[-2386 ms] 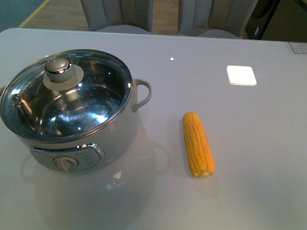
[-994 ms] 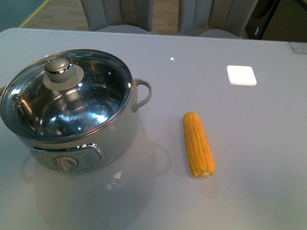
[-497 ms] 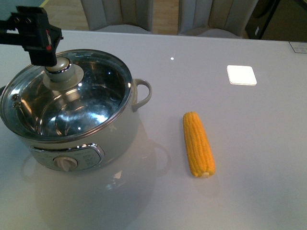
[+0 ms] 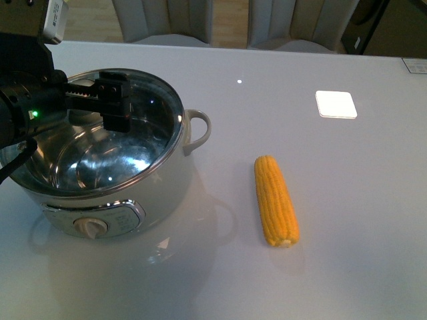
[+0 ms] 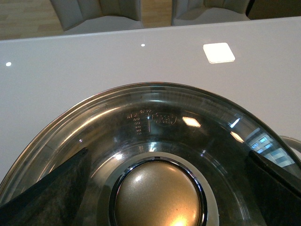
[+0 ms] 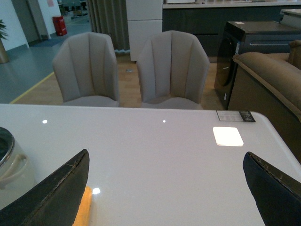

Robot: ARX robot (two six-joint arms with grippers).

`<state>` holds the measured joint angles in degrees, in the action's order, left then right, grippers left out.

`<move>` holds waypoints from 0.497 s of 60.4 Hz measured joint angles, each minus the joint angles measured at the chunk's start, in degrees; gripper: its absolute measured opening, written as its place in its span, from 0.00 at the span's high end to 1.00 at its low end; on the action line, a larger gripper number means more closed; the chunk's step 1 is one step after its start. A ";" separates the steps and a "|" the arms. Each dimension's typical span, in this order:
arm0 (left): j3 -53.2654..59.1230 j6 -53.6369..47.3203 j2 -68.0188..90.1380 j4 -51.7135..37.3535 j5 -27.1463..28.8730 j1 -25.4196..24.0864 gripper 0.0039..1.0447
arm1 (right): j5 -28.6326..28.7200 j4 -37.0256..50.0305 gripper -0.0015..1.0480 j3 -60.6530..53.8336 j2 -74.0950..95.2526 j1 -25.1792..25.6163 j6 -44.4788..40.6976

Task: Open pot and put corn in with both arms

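Left arm point(image 4: 23, 110) swung over pot lid point(image 5: 160, 106); left tool point(image 5: 168, 154) splayed astride knob point(image 5: 157, 197), grasping nothing; right tool point(image 6: 165, 155) likewise splayed.

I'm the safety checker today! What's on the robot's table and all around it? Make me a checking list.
Surface: white table, glossy, no spills seen.
Job's things: pot with lid on; corn lying beside it, apart.
Clutter: label at the table's corner.
Grippers: left gripper open, astride the knob; right gripper open, holding nothing.
Cables: black cable by the left arm.
Surroundings: two grey chairs, sofa.
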<state>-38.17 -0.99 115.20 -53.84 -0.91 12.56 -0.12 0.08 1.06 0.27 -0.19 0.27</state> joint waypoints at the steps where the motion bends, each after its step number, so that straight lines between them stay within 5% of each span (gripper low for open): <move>1: -0.02 0.22 0.17 -0.17 0.20 0.07 0.06 | 0.00 0.00 0.08 0.00 0.00 0.00 0.00; 21: -0.04 1.70 2.01 -2.10 2.25 0.61 0.06 | 0.00 0.00 0.08 0.00 0.00 0.00 0.00; 30: -0.02 2.49 2.36 -2.21 2.91 0.59 0.26 | 0.00 0.00 0.08 0.00 0.00 0.00 0.00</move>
<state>-38.20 1.50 117.56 -56.05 2.00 13.15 -0.12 0.08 1.06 0.27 -0.19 0.27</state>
